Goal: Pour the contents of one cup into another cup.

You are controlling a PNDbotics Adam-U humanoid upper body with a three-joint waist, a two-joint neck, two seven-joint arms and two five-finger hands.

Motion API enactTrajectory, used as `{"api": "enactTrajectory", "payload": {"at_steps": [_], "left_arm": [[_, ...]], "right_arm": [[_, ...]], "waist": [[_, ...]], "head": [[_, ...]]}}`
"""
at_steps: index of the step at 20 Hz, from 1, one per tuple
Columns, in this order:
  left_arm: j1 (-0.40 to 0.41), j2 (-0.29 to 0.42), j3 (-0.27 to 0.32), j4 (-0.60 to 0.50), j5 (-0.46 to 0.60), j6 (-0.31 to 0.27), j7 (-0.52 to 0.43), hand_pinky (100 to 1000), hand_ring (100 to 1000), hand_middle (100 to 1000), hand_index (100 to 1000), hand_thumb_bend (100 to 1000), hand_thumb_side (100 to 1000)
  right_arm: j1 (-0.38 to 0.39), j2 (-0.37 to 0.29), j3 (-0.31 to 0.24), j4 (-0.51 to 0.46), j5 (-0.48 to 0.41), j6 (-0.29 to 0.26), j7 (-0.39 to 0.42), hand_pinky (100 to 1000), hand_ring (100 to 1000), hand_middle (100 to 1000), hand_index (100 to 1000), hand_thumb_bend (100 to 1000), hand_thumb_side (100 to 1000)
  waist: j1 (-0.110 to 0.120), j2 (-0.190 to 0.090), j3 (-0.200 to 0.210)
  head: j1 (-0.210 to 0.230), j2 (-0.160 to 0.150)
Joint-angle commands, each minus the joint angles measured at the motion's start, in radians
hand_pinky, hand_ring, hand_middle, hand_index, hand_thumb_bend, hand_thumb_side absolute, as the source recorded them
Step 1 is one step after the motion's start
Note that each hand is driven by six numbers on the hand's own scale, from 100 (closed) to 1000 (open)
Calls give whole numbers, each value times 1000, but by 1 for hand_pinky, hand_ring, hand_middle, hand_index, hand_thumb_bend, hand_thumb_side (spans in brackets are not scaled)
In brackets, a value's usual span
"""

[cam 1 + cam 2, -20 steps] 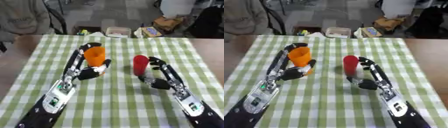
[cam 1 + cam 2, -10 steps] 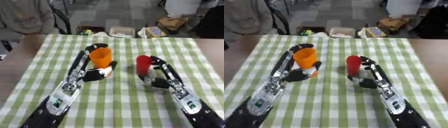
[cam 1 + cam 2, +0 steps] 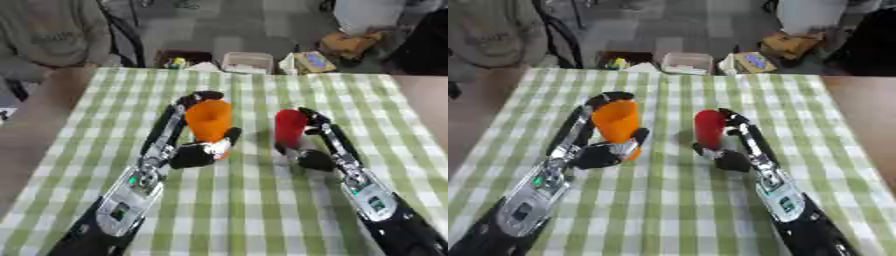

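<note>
Both cups had drawn a little closer together than they stood a second before, each carried by its own hand, though much of the shift across the pictures came from the head tilting.

The orange cup stood upright in the robot's left hand, whose fingers curled round its far side and whose thumb pressed against its near side by the base. Whether the cup rested on the cloth or hung just above it could not be told. The red cup was also upright, gripped by the right hand, with fingers wrapped over its right side and the thumb against its near side by the base. The two cups were near each other but apart, a strip of cloth showing between them, about the middle of the table. What lay inside either cup could not be seen.

Beneath them spread the green and white checked tablecloth, with bare brown table showing at its left and right. Both black and silver forearms ran up from the lower corners toward the cups. Beyond the far edge sat a small white tray and other clutter on the grey floor.
</note>
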Motion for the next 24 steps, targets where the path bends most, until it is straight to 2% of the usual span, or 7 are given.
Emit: {"api": "enactTrajectory", "payload": {"at_steps": [1,11,17,19,24], "left_arm": [[-12,-4,-4,-18,6,-2,-8,373,208,115,792,183,223],[-26,-20,-15,-29,16,-1,-16,373,208,115,792,180,223],[-31,-25,-20,-35,21,2,-21,373,208,114,792,179,224],[-32,-25,-21,-36,23,3,-22,373,208,115,792,178,224],[-32,-26,-23,-37,25,6,-23,373,208,115,792,177,225]], "right_arm": [[-28,4,-10,5,12,-1,-14,763,821,799,924,556,386],[-44,24,-20,46,37,-5,-46,744,787,765,894,548,373],[-51,28,-29,62,46,-4,-87,725,762,720,837,526,366],[-54,31,-32,61,46,-3,-104,708,740,672,795,490,352],[-59,36,-32,48,36,-1,-155,637,630,493,627,265,260]], "waist": [[0,-12,5],[10,2,30],[18,8,48],[20,9,50],[21,9,52]], "head": [[-4,-5],[-11,-10],[-18,-14],[-19,-15],[-20,-18]]}}
